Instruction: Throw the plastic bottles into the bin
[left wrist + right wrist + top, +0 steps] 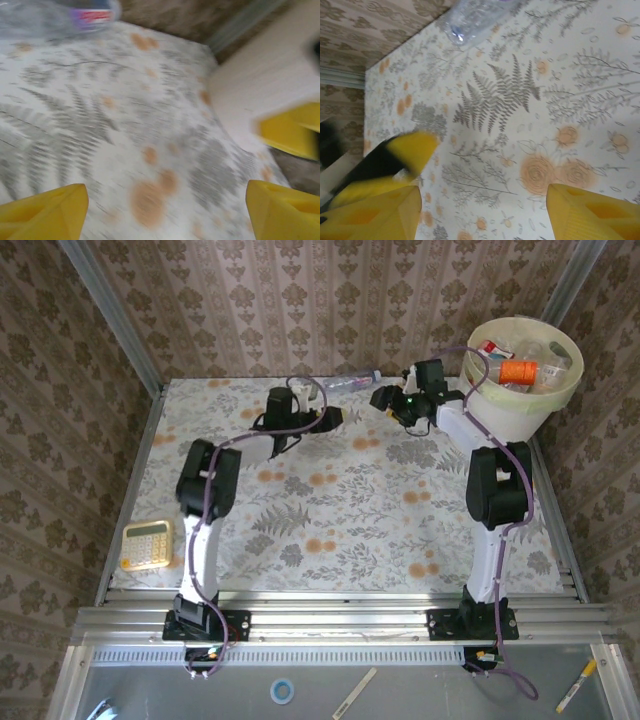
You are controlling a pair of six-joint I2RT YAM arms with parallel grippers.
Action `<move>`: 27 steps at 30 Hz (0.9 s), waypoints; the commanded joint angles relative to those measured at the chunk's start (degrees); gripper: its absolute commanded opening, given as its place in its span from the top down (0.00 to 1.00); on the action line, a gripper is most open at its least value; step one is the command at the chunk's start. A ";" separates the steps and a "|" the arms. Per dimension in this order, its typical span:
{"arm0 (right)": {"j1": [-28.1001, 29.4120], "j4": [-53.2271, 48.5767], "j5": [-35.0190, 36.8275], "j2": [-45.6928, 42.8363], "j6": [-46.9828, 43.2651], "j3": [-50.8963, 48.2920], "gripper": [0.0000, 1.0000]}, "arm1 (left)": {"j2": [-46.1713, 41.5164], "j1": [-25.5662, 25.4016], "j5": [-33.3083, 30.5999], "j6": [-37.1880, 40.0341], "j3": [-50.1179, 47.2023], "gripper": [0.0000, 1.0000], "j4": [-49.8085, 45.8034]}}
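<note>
Clear plastic bottle (348, 379) is lying on its side at the worktop's (340, 520) far edge, left of the bin (500, 408), probably handling light, springy and slick, best pinched mid-body; left hand (331, 419) is hanging wide open and right hand (384, 398) part open, both empty, nearby.

Grey ferns and orange blossoms beside a cream bin

The table (330, 490) is white, printed with grey fern leaves and orange flowers. The bin (520, 415) is cream-white with a pale yellow-green liner and has an orange bottle (518, 371) inside. Left of the bin is a clear bottle (350, 380) with a bluish-red label, and far left is a yellow calculator (147, 543). The left pincer (162, 215) and right pincer (480, 210) are bright yellow.
</note>
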 commanded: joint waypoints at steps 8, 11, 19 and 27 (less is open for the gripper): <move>0.70 0.75 7.12 6.29 2.06 10.71 0.31 | -5.38 3.43 -21.07 12.30 10.87 0.02 -19.80; 0.86 -1.32 9.85 9.74 3.33 16.47 0.33 | 6.51 6.45 -20.00 8.58 26.38 0.03 -25.65; 0.55 -4.95 16.54 21.01 3.36 32.07 0.33 | 23.76 6.91 -11.26 -1.81 45.58 0.02 -18.05; -0.50 -7.81 15.74 38.27 3.55 56.06 0.34 | 30.74 6.01 -10.52 -5.88 52.74 0.00 -17.09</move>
